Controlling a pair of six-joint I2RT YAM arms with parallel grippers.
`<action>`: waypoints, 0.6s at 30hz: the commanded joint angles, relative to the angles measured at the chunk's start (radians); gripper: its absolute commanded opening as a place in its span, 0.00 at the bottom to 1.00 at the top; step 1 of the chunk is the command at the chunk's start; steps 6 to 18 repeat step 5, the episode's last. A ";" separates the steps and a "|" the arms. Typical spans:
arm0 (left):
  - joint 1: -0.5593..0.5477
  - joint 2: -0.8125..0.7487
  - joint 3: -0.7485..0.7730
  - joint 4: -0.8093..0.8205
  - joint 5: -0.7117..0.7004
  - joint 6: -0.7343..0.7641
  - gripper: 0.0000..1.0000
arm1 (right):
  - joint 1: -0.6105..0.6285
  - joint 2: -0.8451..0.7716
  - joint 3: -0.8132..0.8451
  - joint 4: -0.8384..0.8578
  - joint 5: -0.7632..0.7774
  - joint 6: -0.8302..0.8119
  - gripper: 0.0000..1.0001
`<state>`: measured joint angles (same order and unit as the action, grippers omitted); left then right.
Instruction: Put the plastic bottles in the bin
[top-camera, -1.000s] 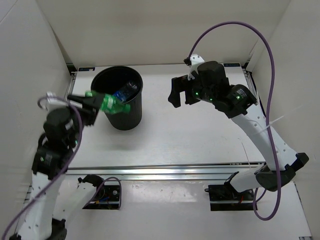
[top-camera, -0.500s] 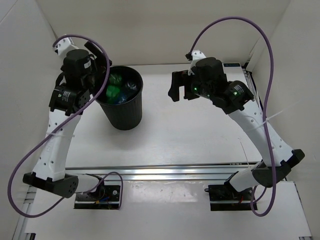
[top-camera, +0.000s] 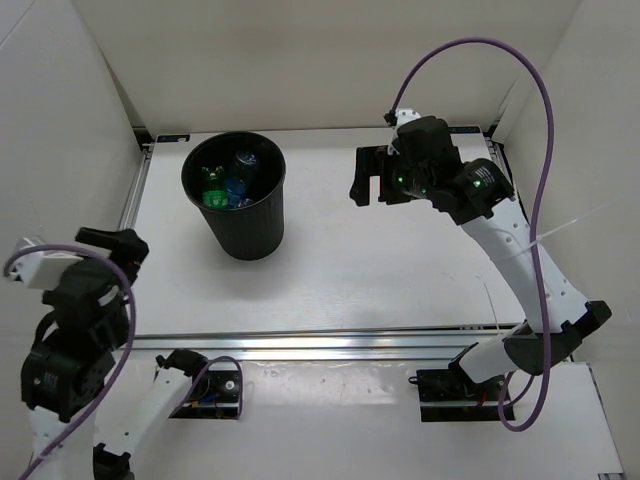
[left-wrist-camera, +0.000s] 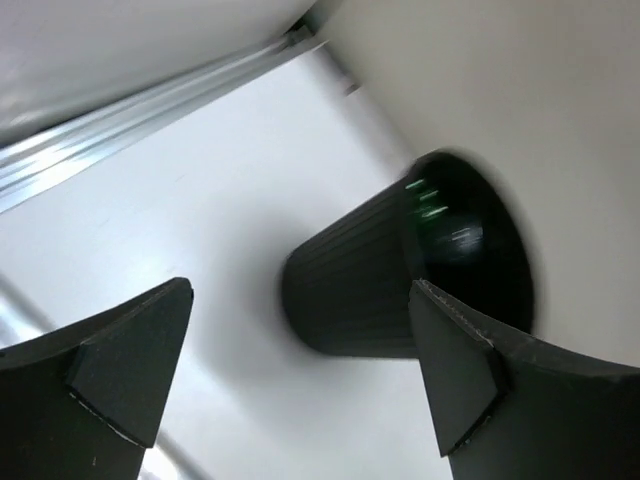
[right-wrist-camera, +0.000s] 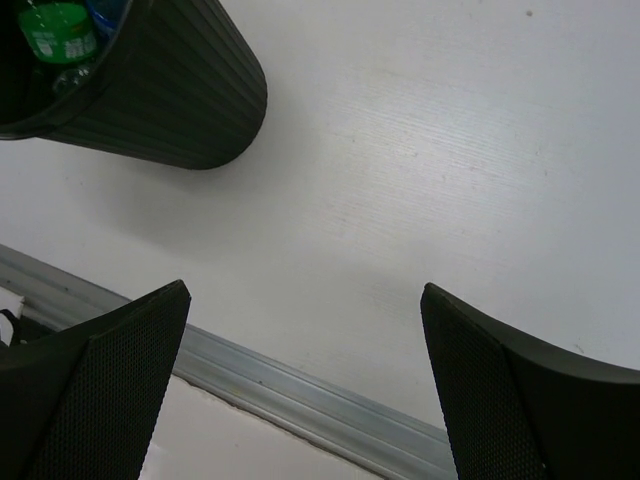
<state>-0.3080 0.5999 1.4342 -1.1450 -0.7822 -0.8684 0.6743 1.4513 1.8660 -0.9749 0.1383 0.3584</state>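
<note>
Plainly, the plastic bottles (top-camera: 228, 180) lie together at the bottom of the bin (top-camera: 245, 235); a green bottle (top-camera: 211, 186) sits toward its left side with a blue-labelled one (top-camera: 240, 187) just beside it, though how many are heaped there cannot be counted from above. The right wrist view catches the same green bottle (right-wrist-camera: 58, 30) through the mouth of the bin. The bin stands upright on the far left part of the white worktop (top-camera: 400, 270), well apart from both arms. The left hand (left-wrist-camera: 300, 288) is drawn back near the front left corner, off the edge of the worktop, its fingers (left-wrist-camera: 120, 370) spread wide with nothing between them, looking toward the bin from a distance. The right hand (top-camera: 362, 178) hangs over the far middle of the worktop, to the right of the bin, fingers likewise wide apart and holding nothing.
</note>
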 joint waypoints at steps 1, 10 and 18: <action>-0.002 0.008 -0.112 -0.248 -0.052 -0.165 1.00 | -0.004 -0.019 -0.031 -0.024 0.011 0.005 1.00; -0.002 0.020 -0.156 -0.133 -0.150 -0.123 1.00 | -0.004 -0.019 -0.041 -0.037 0.001 0.031 1.00; -0.002 0.020 -0.156 -0.133 -0.150 -0.123 1.00 | -0.004 -0.019 -0.041 -0.037 0.001 0.031 1.00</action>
